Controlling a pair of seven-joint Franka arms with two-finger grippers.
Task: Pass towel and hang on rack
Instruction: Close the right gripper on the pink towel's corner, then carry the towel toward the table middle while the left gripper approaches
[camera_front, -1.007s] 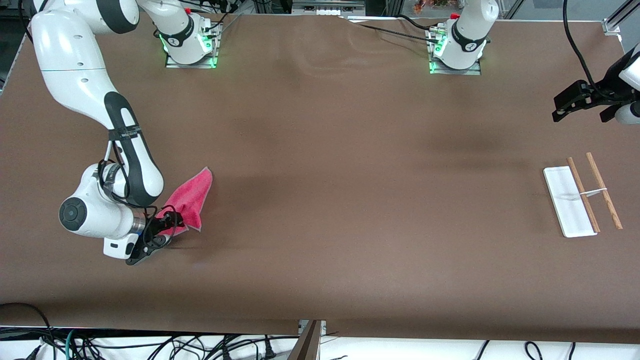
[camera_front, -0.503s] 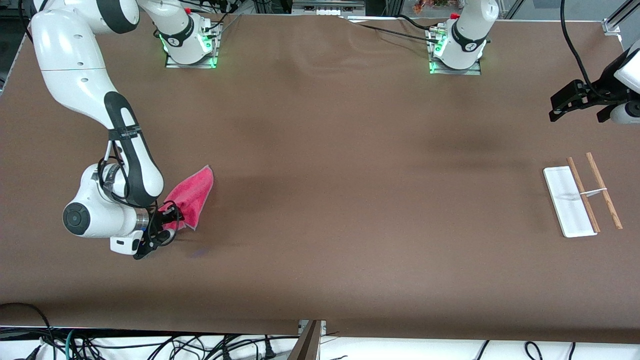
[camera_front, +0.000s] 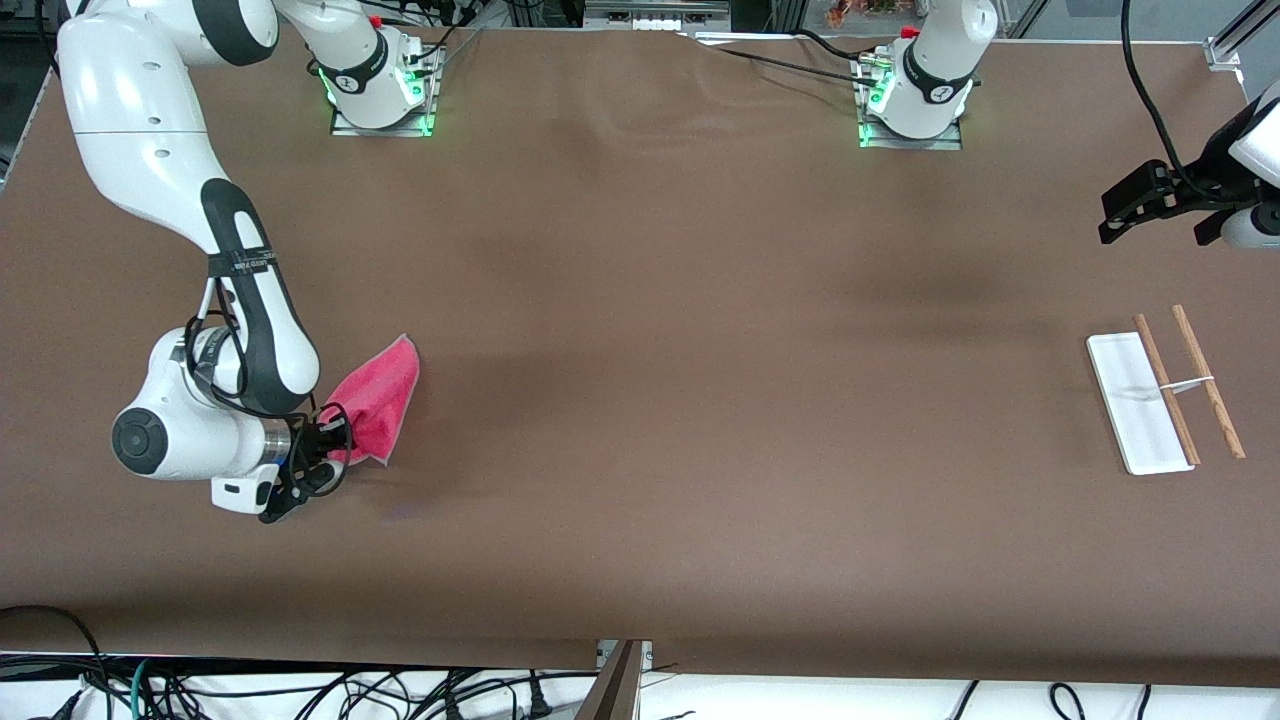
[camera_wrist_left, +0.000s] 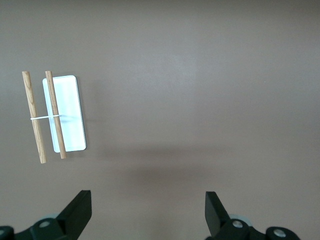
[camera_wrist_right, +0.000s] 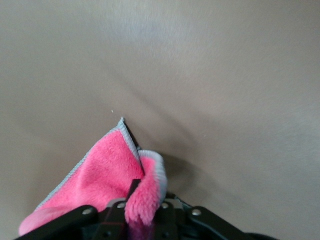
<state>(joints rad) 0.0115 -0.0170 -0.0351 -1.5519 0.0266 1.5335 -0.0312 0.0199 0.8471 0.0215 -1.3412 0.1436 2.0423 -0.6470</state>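
The pink-red towel (camera_front: 378, 398) with a grey stitched edge hangs from my right gripper (camera_front: 335, 440), which is shut on one corner of it, low over the table at the right arm's end. In the right wrist view the towel (camera_wrist_right: 107, 177) is pinched between the fingers and folds up around them. The rack (camera_front: 1160, 397), a white base with two wooden rods and a white crosspiece, stands at the left arm's end. It also shows in the left wrist view (camera_wrist_left: 55, 116). My left gripper (camera_front: 1150, 200) is open and empty, up in the air over the table near the rack.
The brown table (camera_front: 700, 400) runs between the two arms' bases (camera_front: 380, 90). Cables hang below the table's front edge (camera_front: 300, 690). Nothing else lies on the table.
My right gripper has closed on the towel and moved slightly sideways; the towel has bunched up. The left gripper held still.
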